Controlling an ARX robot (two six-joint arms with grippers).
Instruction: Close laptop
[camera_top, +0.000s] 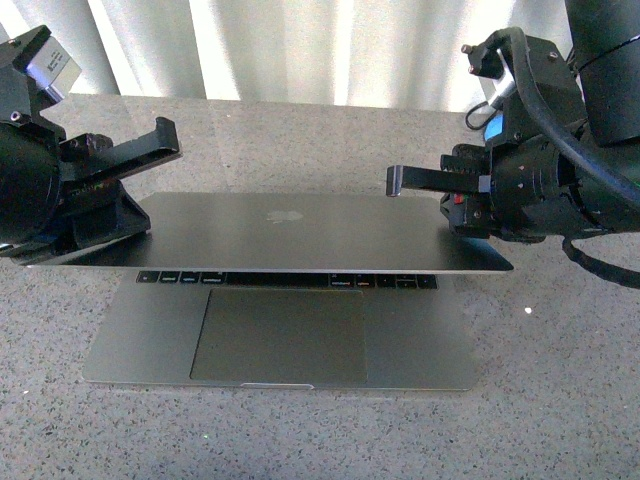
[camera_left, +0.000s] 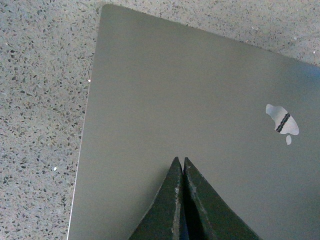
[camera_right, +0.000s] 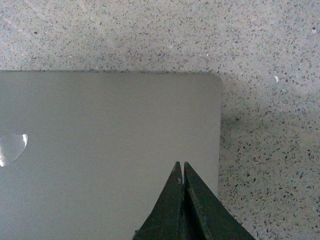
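Observation:
The space-grey laptop (camera_top: 290, 290) sits in the middle of the speckled table, its lid (camera_top: 300, 235) only partly lowered, with a wide gap over the black keys (camera_top: 290, 281). The trackpad (camera_top: 278, 335) shows in front. The apple logo (camera_top: 284, 216) is on the lid. My left gripper (camera_top: 165, 135) is shut, above the lid's left end. My right gripper (camera_top: 395, 181) is shut, above the lid's right end. In the left wrist view the shut fingertips (camera_left: 180, 162) point at the lid (camera_left: 190, 100) near the logo (camera_left: 282, 120). In the right wrist view the shut tips (camera_right: 180, 166) are over the lid near its right edge.
The grey speckled table (camera_top: 560, 400) runs all round the laptop. White curtains (camera_top: 300, 45) hang behind the table's far edge. A cable (camera_top: 600, 265) loops from the right arm at the right side.

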